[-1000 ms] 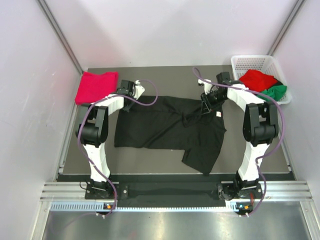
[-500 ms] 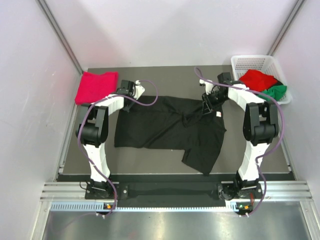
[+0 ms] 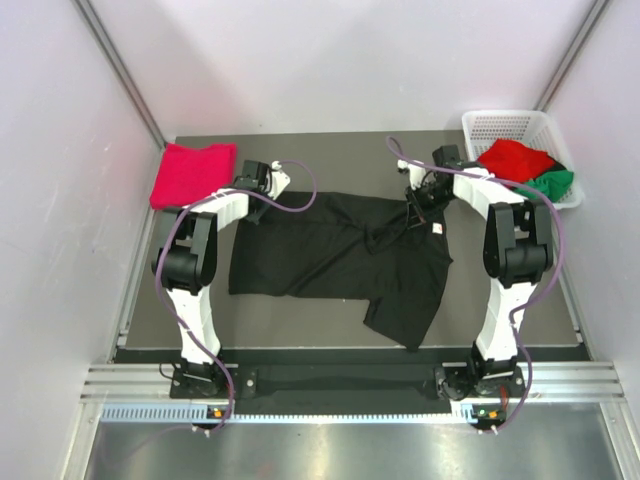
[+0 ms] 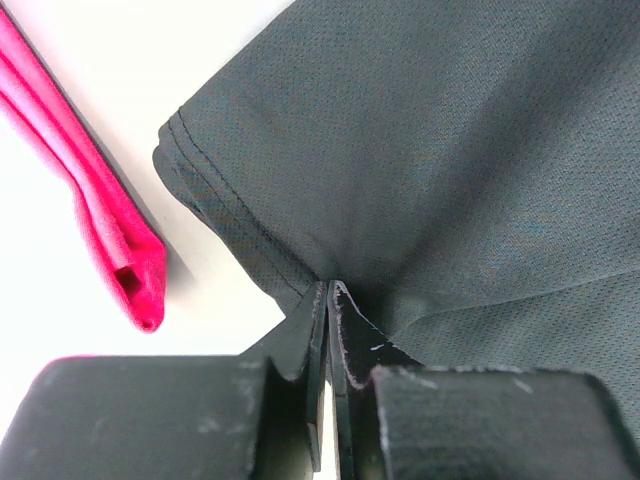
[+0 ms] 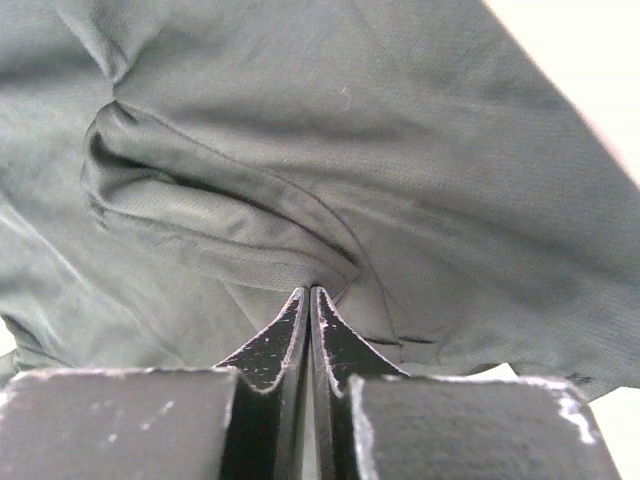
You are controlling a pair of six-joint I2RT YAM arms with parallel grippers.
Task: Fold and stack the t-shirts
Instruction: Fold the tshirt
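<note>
Holding both pinches firm matters most here, since the black shirt (image 3: 335,255) probably has to be lifted and drawn taut by its far edge before any fold comes out clean. The two arms should rise together at one pace, so the cloth hangs level and does not slip or bunch. The left gripper (image 4: 328,292) has its fingers pressed together on a hemmed corner of the black cloth, and the right gripper (image 5: 308,295) is likewise clamped tight on a ridge of the same shirt, near what looks like the neck opening. The shirt lies in the middle of the table (image 3: 330,150), mostly flat but crooked, creased around the right pinch, with one corner trailing toward the near edge and a small white tag (image 3: 437,228) showing. It is thin, finely knit cloth and will likely sag and swing. A folded pink shirt (image 3: 192,172) rests at the far left, just beside the left pinch; a red shirt (image 3: 515,157) and a green shirt (image 3: 550,183) sit in the white basket (image 3: 500,123) at the far right.
</note>
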